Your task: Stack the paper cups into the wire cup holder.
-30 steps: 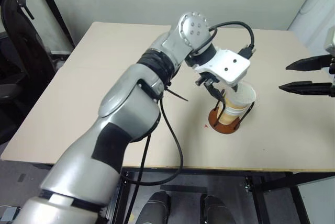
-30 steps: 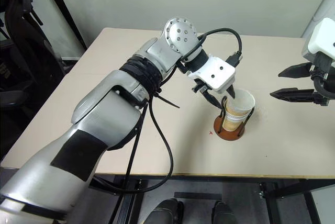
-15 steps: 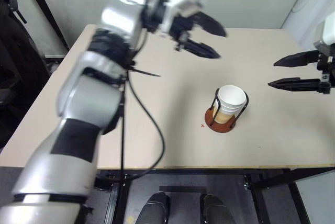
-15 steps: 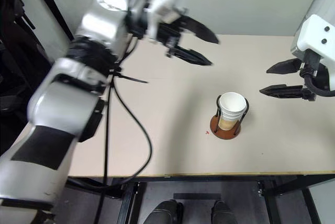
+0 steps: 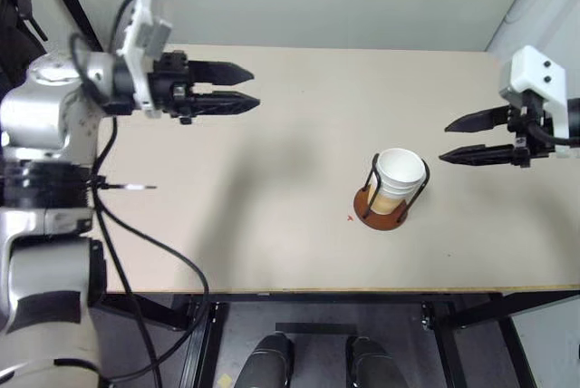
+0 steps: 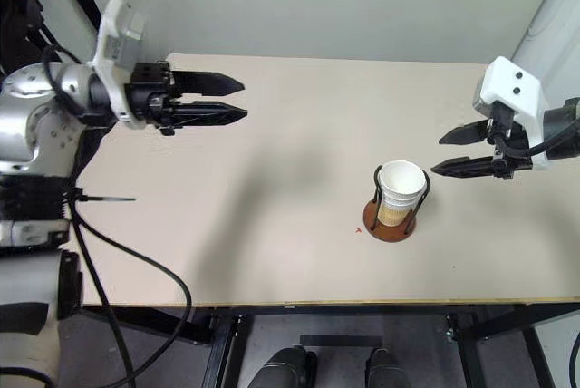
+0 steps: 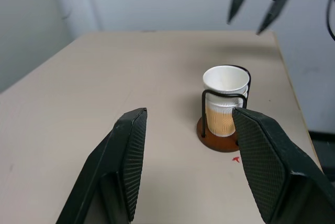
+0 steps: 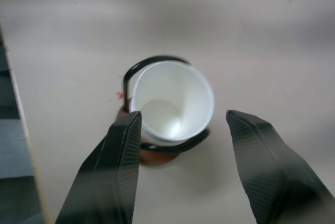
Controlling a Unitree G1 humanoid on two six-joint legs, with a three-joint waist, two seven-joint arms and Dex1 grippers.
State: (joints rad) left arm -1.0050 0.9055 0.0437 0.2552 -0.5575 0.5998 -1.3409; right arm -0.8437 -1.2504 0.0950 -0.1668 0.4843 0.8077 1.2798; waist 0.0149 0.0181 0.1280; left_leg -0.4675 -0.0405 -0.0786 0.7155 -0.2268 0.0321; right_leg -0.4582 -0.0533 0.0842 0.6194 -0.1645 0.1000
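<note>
Holding the left gripper (image 5: 243,87) level above the table's (image 5: 272,225) far left part, fingers pointing right toward the middle, jaws parted and empty, forearm bent in from the left edge. Keeping the right gripper (image 5: 458,140) raised at the right side, fingers pointing left toward the cups (image 5: 399,179), jaws spread and holding nothing, fingertips stopping just beside the top cup's rim without touching. Sitting nested, cups upright inside the holder (image 5: 385,211) on the table right of centre, white rim showing above the wire loops, brown base resting flat, well apart from the left gripper.
</note>
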